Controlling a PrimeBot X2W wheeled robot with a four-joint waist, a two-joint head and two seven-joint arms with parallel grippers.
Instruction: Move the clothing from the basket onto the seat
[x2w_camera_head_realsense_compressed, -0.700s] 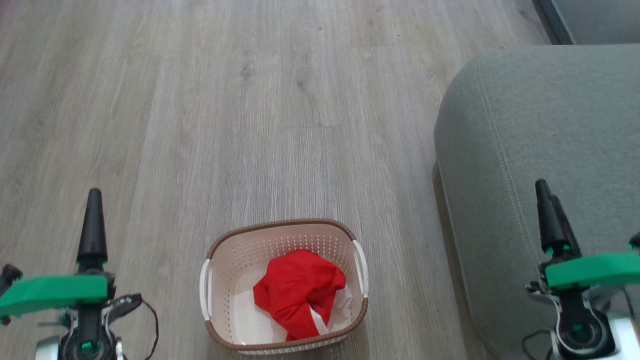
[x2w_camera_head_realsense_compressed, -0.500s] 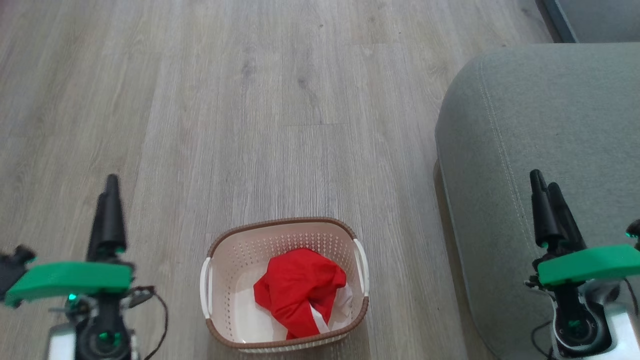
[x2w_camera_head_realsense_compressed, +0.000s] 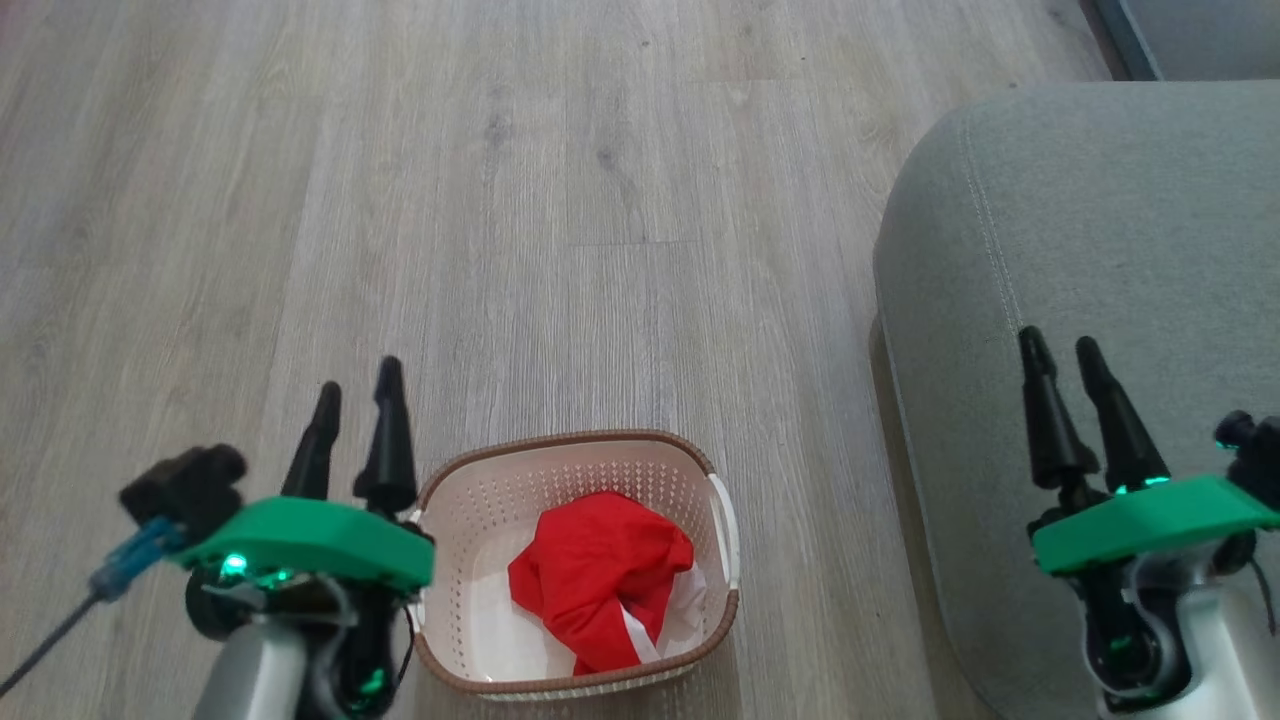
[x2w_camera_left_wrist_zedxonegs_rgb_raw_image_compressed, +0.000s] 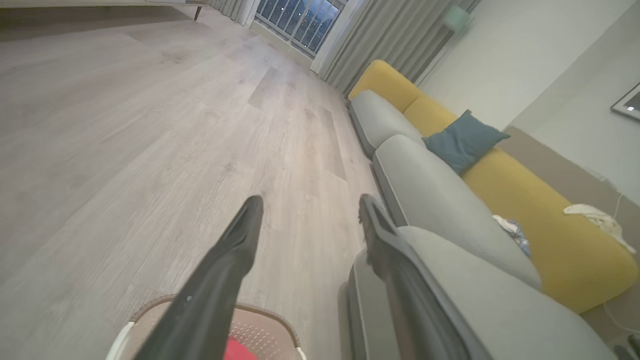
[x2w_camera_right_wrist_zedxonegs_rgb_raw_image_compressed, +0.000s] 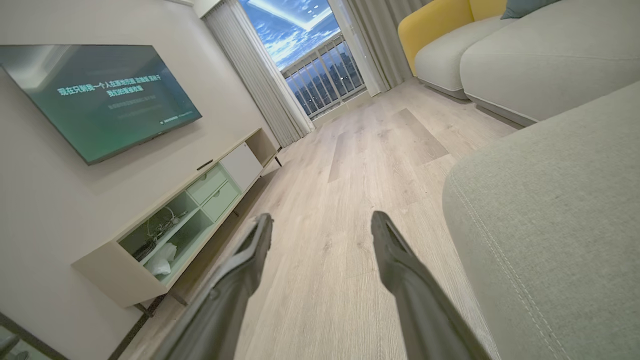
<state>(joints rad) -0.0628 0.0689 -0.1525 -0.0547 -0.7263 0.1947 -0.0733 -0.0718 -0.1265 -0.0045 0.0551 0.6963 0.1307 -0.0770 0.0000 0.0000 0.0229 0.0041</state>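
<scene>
Right, the basket (x2w_camera_head_realsense_compressed: 470, 500) stands on the wood floor (x2w_camera_head_realsense_compressed: 500, 200), near the rounded corner of the seat (x2w_camera_head_realsense_compressed: 1100, 230), with a strip of bare boards between the two. Inside it the clothing (x2w_camera_head_realsense_compressed: 595, 570) lies in one bunched heap, bright red with a bit of white trim peeking out underneath, pushed toward the basket's seat-side wall and leaving the pale bottom bare on the other side. Over at the basket's left rim hovers the left gripper (x2w_camera_head_realsense_compressed: 358, 375), its two dark fingers spread apart with nothing between them: wide open and empty. From the left wrist view those fingers frame bare floorboards, with the brown rim and a sliver of red just below them. Across the way, the right gripper (x2w_camera_head_realsense_compressed: 1058, 340) hangs above the seat's edge, close to the pale stitched seam, its jaws parted too, holding nothing. Its wrist view looks along the floor, with the seat's cushion rising at the right.
</scene>
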